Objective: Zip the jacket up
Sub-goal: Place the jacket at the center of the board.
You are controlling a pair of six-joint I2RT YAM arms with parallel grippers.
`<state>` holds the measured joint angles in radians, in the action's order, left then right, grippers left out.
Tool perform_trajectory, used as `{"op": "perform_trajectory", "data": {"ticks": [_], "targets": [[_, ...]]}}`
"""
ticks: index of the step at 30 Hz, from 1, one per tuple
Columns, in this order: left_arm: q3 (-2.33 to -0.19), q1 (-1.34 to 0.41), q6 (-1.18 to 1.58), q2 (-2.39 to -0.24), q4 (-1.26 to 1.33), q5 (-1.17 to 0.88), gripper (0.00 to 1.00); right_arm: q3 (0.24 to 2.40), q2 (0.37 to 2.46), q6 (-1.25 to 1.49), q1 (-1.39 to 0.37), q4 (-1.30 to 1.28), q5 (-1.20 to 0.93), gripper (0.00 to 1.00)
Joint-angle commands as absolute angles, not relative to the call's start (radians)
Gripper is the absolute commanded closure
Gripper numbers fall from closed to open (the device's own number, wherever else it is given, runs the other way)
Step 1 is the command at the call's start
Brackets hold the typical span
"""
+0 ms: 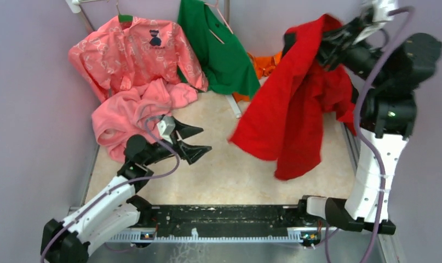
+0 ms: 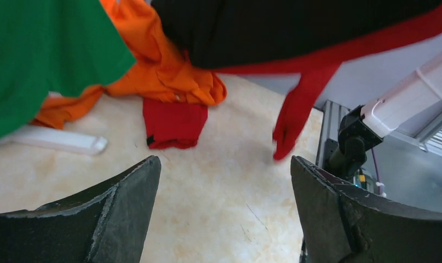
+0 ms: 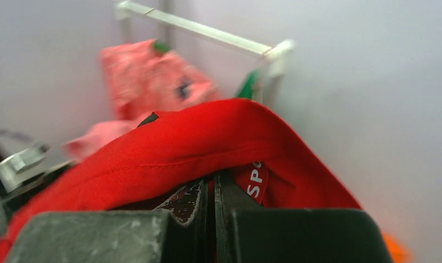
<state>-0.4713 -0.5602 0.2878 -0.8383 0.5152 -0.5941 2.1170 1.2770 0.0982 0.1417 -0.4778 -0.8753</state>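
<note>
Left gripper (image 1: 206,139), matte black wedge fingers spread wide and empty, hovers over the smooth beige marbled table (image 1: 229,175), well apart from the jacket (image 1: 290,109). Thin red jacket hangs limp, collar edge pinched in the clenched right gripper (image 3: 213,189), raised far right.

You are looking at the jacket (image 1: 295,104) on the right, showing bright red with a black inside. Far left, a shirt (image 1: 136,52) is showing pink with pale squiggles. The top (image 1: 221,52) beside it is showing green.
</note>
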Motion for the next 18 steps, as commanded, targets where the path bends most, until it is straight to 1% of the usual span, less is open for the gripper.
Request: {"op": "perform_trajectory", "data": {"ticks": [1, 2, 5, 6, 7, 8, 9, 10, 11, 13, 15, 16, 18], "targets": [[-0.446, -0.564, 0.207, -0.647, 0.525, -0.497, 0.06, 1.873, 1.251, 0.14, -0.1, -0.436, -0.986, 1.0], [-0.45, -0.563, 0.205, -0.596, 0.48, -0.461, 0.06, 1.789, 1.244, 0.072, -0.169, -0.478, -0.905, 1.0], [-0.46, -0.564, 0.205, -0.467, 0.371, -0.371, 0.06, 1.494, 1.262, -0.021, -0.333, -0.484, -0.78, 1.0], [-0.458, -0.563, 0.209, -0.434, 0.349, -0.357, 0.06, 1.43, 1.287, -0.066, -0.399, -0.497, -0.726, 1.0], [-0.455, -0.563, 0.218, -0.407, 0.331, -0.345, 0.06, 1.385, 1.32, -0.114, -0.466, -0.514, -0.657, 0.98], [-0.45, -0.563, 0.232, -0.389, 0.32, -0.342, 0.06, 1.358, 1.364, -0.176, -0.542, -0.541, -0.597, 0.88], [-0.443, -0.563, 0.244, -0.376, 0.315, -0.343, 0.06, 1.353, 1.407, -0.234, -0.602, -0.577, -0.543, 0.75], [-0.433, -0.563, 0.256, -0.374, 0.316, -0.352, 0.06, 1.372, 1.455, -0.281, -0.639, -0.626, -0.531, 0.56], [-0.425, -0.564, 0.265, -0.379, 0.318, -0.371, 0.06, 1.409, 1.492, -0.313, -0.649, -0.676, -0.559, 0.41], [-0.408, -0.564, 0.285, -0.409, 0.334, -0.419, 0.06, 1.471, 1.5, -0.353, -0.612, -0.745, -0.604, 0.2], [-0.393, -0.564, 0.309, -0.462, 0.364, -0.454, 0.06, 1.486, 1.443, -0.35, -0.509, -0.731, -0.664, 0.04], [-0.39, -0.564, 0.315, -0.494, 0.379, -0.466, 0.06, 1.493, 1.414, -0.356, -0.436, -0.735, -0.681, 0.02], [-0.391, -0.568, 0.319, -0.565, 0.425, -0.478, 0.06, 1.499, 1.358, -0.387, -0.282, -0.755, -0.678, 0.02]]}}
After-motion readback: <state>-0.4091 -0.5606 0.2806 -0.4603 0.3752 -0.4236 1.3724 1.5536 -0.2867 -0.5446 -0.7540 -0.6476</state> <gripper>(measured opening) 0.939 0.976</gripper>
